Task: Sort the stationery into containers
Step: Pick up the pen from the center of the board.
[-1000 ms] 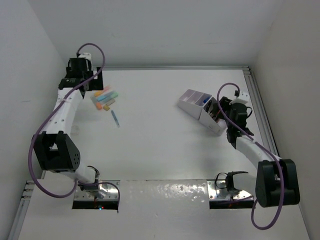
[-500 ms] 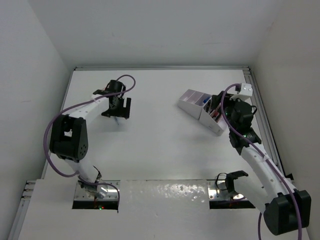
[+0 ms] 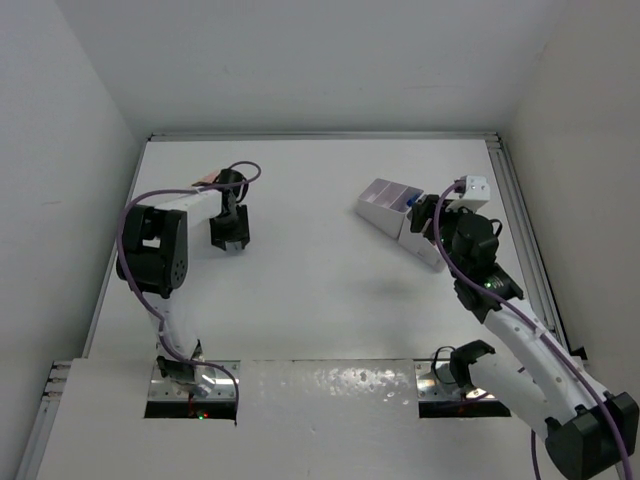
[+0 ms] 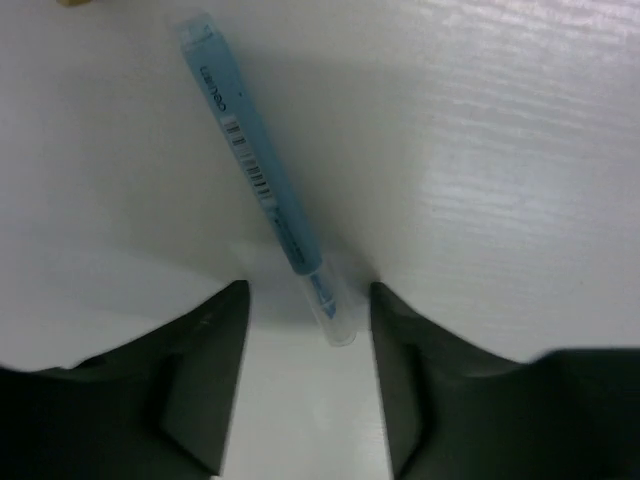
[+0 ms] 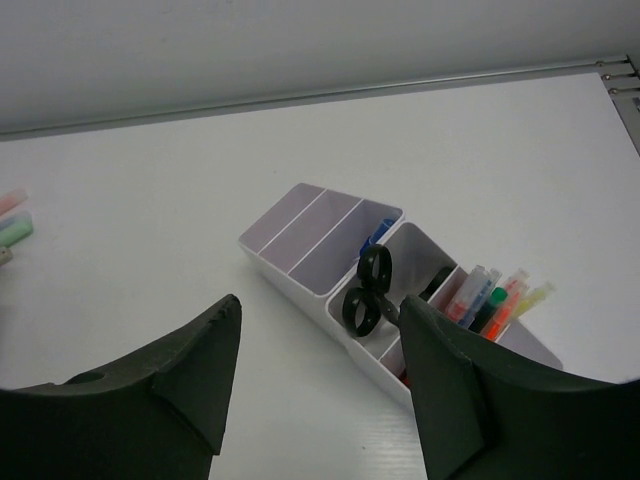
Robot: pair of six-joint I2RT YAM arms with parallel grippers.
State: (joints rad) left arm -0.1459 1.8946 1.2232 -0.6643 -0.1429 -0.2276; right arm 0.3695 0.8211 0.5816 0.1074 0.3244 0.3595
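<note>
A light-blue marker (image 4: pixel 262 180) lies flat on the white table, its clear cap end between the fingertips of my left gripper (image 4: pixel 308 370). The jaws stand narrowed around that end with a gap on each side, so the gripper is open. From above, this gripper (image 3: pixel 229 240) points down at the table's left-middle. The white and lilac organiser (image 5: pixel 300 235) holds black scissors (image 5: pixel 365 295), a blue-capped piece (image 5: pixel 377 233) and several markers (image 5: pixel 488 295). My right gripper (image 5: pixel 320 390) hovers open and holds nothing just in front of the organiser (image 3: pixel 392 205).
Pastel markers (image 5: pixel 12 215) lie far to the left in the right wrist view. From above, a bit of that pile (image 3: pixel 206 180) shows behind the left arm. A metal rail (image 3: pixel 520 230) runs along the table's right edge.
The left arm swung from the marker pile at the far left to the blue marker, and its jaws narrowed around the marker's end. The right arm drew back slightly from the organiser.
</note>
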